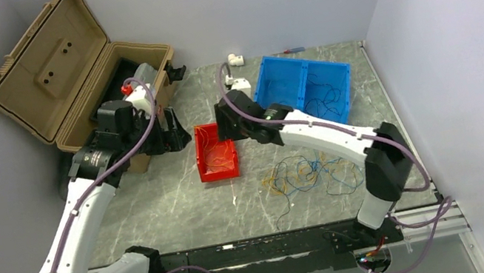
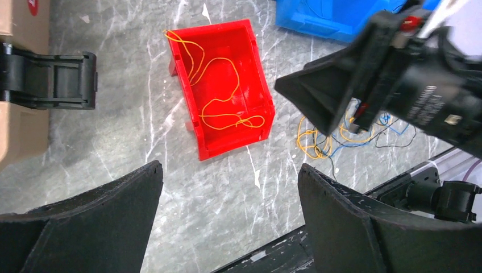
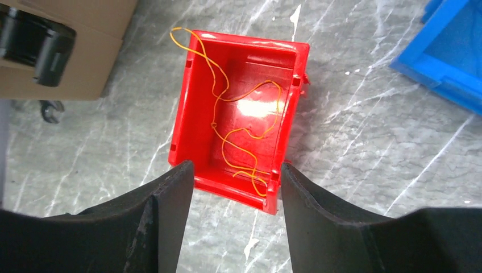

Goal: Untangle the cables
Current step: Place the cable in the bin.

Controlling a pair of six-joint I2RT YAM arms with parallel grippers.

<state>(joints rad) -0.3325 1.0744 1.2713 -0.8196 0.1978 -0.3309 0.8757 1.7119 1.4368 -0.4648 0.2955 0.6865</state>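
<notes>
A loose tangle of yellow, blue and dark cables (image 1: 306, 174) lies on the marble table at front right; it also shows in the left wrist view (image 2: 327, 136). One yellow cable (image 2: 219, 102) lies coiled in the red bin (image 1: 216, 157), also seen in the right wrist view (image 3: 216, 122). Dark cables lie in the blue bin (image 1: 321, 92). My right gripper (image 3: 237, 165) is open and empty, hovering over the far end of the red bin (image 3: 193, 114). My left gripper (image 2: 230, 168) is open and empty above bare table left of the red bin (image 2: 258, 96).
An open tan case (image 1: 53, 64) stands at the back left, next to the left arm. A small white fitting (image 1: 234, 59) sits at the back. A black rail (image 1: 259, 250) runs along the front edge. Grey walls close in on both sides.
</notes>
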